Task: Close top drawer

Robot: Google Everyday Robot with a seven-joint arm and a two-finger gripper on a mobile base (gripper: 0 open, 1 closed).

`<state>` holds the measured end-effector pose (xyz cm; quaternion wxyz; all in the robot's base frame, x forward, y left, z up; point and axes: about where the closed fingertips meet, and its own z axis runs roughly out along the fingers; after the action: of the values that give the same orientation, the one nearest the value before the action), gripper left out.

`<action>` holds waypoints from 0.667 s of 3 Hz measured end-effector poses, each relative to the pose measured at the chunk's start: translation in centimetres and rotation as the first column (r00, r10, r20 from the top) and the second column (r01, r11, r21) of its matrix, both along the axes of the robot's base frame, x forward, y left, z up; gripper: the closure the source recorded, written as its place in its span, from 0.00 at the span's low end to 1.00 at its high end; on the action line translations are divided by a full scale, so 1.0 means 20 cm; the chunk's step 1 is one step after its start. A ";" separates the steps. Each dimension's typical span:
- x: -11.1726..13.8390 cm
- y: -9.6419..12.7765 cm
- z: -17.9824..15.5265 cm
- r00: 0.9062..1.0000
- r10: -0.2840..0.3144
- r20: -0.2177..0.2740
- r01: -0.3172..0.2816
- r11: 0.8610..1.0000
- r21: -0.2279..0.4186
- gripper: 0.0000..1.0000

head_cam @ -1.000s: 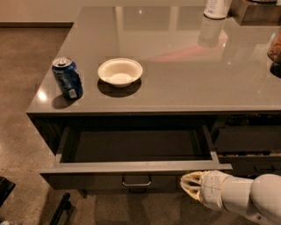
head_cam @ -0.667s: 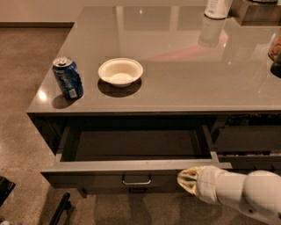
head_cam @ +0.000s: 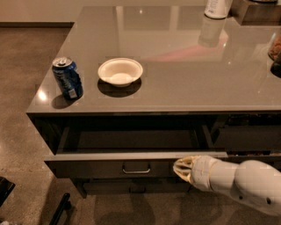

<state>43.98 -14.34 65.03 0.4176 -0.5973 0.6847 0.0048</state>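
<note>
The top drawer is a wide dark grey drawer pulled partly out from under the counter, with a paler grey rim and a small metal loop handle at the centre of its front. Its inside looks empty. My gripper, pale yellow at the tip on a white arm coming in from the lower right, rests against the drawer front just right of the handle.
On the grey countertop stand a blue soda can near the left front corner and a white bowl. A white bottle stands at the back. A neighbouring drawer is to the right. Brown floor lies to the left.
The drawer has slid inward, so less of its inside shows. My gripper has moved left and forward along the drawer front, closer to the handle.
</note>
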 end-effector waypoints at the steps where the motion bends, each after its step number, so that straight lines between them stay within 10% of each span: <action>1: 0.04 0.00 0.01 1.000 -0.006 0.013 0.006 1.000 0.003 1.00; 2: 0.19 0.02 0.05 0.999 -0.020 0.044 0.021 1.000 -0.016 1.00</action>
<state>47.84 -13.89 66.02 0.4277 -0.5936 0.6815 -0.0182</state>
